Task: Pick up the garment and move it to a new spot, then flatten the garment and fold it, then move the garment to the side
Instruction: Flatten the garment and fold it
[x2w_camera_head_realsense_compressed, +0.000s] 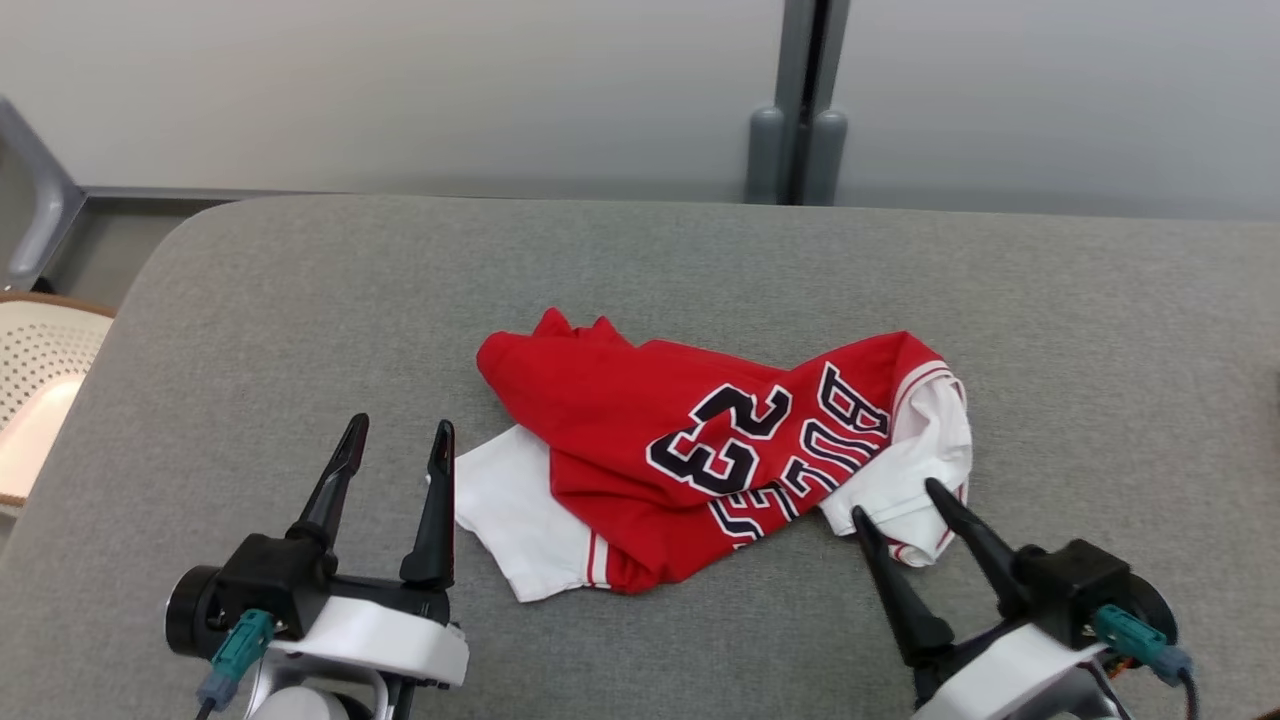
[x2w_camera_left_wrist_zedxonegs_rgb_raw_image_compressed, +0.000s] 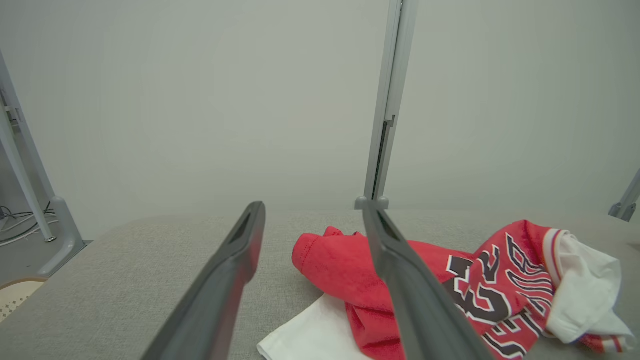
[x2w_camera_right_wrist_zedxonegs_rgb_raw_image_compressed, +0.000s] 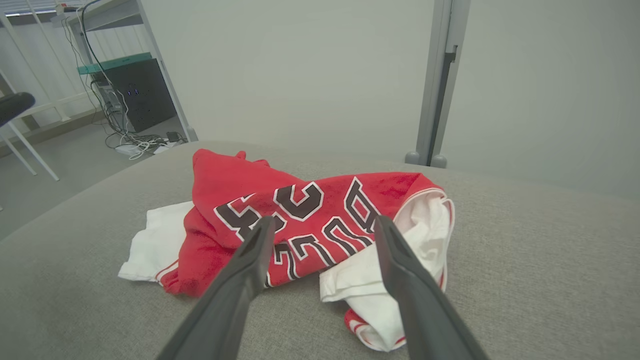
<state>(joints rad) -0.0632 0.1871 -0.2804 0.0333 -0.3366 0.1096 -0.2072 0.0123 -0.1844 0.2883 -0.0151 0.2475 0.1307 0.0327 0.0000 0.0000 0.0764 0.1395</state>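
Likely soft, light and floppy, the jersey (x2w_camera_head_realsense_compressed: 720, 450) lies crumpled between the left claw (x2w_camera_head_realsense_compressed: 400, 428) and right claw (x2w_camera_head_realsense_compressed: 895, 495), its white edges just beside each. Both gape, empty. Pinch those edges; loose folds will probably sag.

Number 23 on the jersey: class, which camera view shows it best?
Head view: the number 23 lies whole and unblocked on the red jersey. In the right wrist view a fingertip overlaps its edge; in the left wrist view a finger hides part.
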